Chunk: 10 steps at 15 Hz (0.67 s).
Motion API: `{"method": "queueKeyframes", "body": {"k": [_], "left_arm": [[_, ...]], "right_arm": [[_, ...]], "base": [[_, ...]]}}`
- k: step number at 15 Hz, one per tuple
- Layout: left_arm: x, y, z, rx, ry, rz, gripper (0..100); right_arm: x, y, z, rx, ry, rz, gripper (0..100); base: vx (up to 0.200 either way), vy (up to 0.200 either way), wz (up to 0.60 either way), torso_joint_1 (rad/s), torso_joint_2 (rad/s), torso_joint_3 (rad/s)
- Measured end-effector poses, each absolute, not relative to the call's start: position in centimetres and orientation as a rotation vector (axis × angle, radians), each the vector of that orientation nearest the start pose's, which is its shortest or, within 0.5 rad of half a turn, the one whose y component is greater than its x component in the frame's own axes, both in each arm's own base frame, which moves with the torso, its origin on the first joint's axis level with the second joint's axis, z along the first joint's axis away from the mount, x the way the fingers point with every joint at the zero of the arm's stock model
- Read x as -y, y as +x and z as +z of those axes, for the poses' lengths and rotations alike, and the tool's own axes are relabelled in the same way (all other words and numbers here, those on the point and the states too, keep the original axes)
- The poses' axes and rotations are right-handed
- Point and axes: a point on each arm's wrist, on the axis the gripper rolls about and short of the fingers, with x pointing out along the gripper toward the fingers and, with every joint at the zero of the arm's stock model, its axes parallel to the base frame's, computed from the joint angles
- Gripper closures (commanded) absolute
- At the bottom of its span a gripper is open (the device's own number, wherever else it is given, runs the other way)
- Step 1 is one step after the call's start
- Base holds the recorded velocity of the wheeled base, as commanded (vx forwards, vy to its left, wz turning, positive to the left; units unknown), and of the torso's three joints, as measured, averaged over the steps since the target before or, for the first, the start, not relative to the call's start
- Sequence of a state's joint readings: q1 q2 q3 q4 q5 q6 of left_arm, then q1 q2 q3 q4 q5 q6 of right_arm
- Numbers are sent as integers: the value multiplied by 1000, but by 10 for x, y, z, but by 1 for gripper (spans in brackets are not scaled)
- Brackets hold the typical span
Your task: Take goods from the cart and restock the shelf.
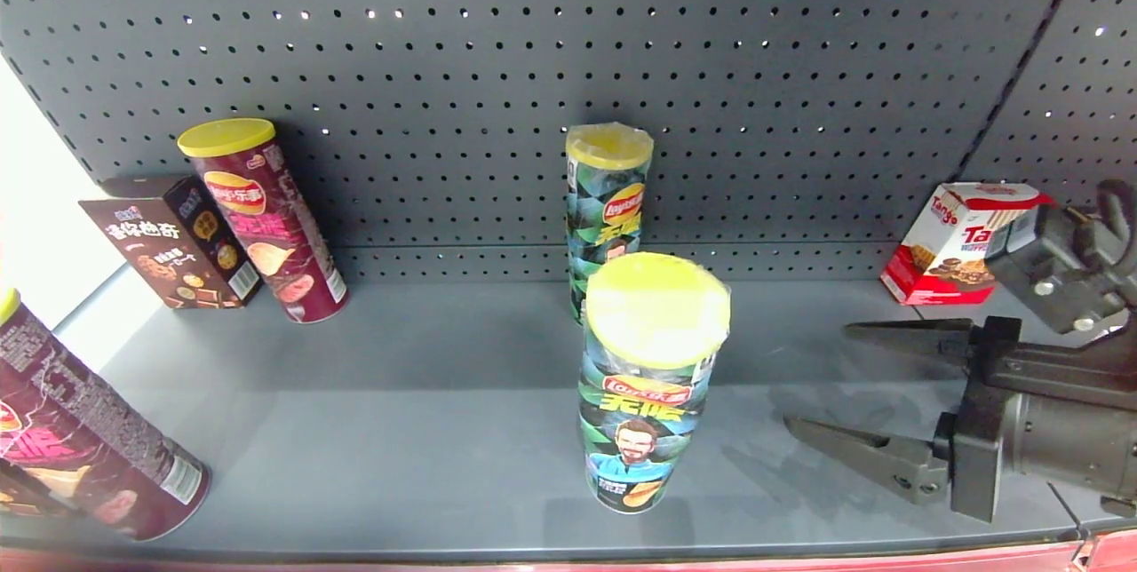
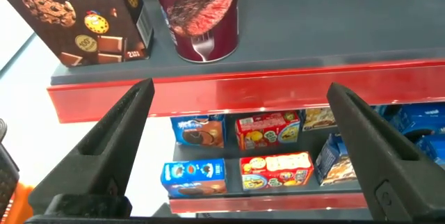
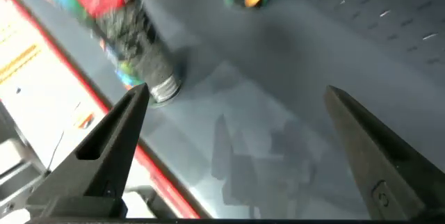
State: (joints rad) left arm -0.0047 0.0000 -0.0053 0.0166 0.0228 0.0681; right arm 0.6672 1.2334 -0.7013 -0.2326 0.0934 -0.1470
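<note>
Right gripper hangs over the shelf with its jaws spread wide and nothing between them, just beside the front green can but clear of it. That can stands upright near the front edge, directly ahead of the rear green can, so the placing looks done. The step in hand is probably to draw back for the next item.

To do that well, keep the jaws wide and pull straight back toward the robot, not sideways. A sideways move risks the nearer finger brushing the tall can and toppling it off the front. The open room is the broad bare stretch of board on either side of the green pair — good ground for the next goods.

Boundaries: the pegboard back behind, a maroon can and cookie box at the left, and a wafer box in the right rear corner, near the wrist. The red front lip must be cleared on the way out. Just before it the left gripper waits, jaws wide and empty.
</note>
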Motion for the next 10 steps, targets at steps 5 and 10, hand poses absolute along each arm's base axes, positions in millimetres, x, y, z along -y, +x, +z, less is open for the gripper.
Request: {"method": "queueKeyframes", "body": {"k": [5, 10], "left_arm": [[-1, -23, 76, -11, 67, 18, 0], [-1, -23, 76, -12, 66, 15, 0]], "right_arm": [[-132, 148, 213, -302, -262, 833, 0], [-143, 139, 202, -338, -282, 934, 0]], "base": [[0, 0, 0, 0, 0, 0], [0, 0, 0, 0, 0, 0]]}}
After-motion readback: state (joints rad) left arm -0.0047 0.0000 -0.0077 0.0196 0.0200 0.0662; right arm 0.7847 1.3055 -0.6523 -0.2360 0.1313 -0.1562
